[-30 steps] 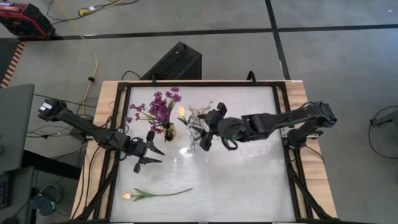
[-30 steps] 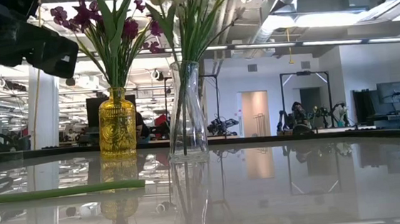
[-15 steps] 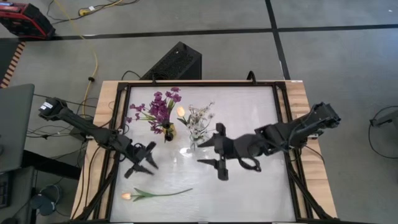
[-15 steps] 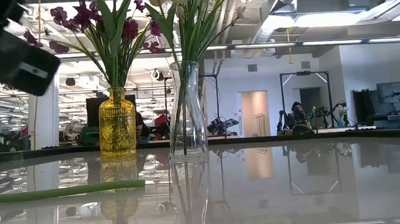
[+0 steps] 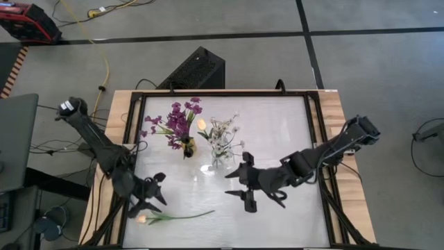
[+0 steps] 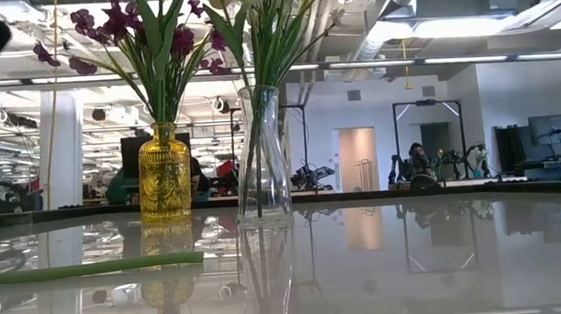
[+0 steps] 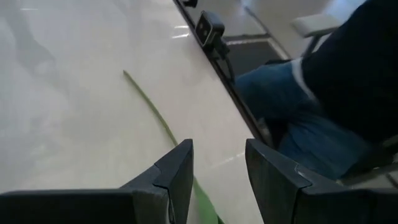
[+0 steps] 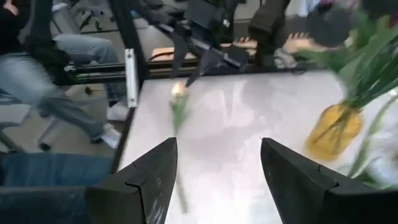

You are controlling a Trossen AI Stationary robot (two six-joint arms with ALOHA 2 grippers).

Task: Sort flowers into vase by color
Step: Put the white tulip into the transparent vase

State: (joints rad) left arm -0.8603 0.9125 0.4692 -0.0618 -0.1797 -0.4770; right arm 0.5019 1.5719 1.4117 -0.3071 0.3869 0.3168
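Observation:
One pale orange tulip (image 5: 173, 216) lies flat on the table near its near edge, with the bud (image 5: 141, 219) pointing toward the left. My left gripper (image 5: 154, 198) hovers open above and beside that bud; its wrist view shows the green stem (image 7: 155, 115) running out between the fingers. My right gripper (image 5: 234, 189) is open over the table's middle, facing the tulip (image 8: 178, 93). The yellow vase (image 5: 187, 147) holds purple blossoms (image 5: 179, 118). The clear vase (image 5: 220, 158) holds white sprigs (image 5: 223, 132) and one orange bud (image 5: 202, 123).
Both vases stand side by side in the far left half of the table, the yellow vase (image 6: 165, 176) left of the clear vase (image 6: 261, 159). A seated person's jeans (image 7: 311, 118) show beyond the table's near edge. Bare tabletop (image 5: 291, 139) lies to the right.
My right gripper has drawn back from the clear vase toward the table's near edge and now faces left. My left gripper has moved toward the near edge and come nearer to the lying tulip's bud. The flowers and vases have stayed put.

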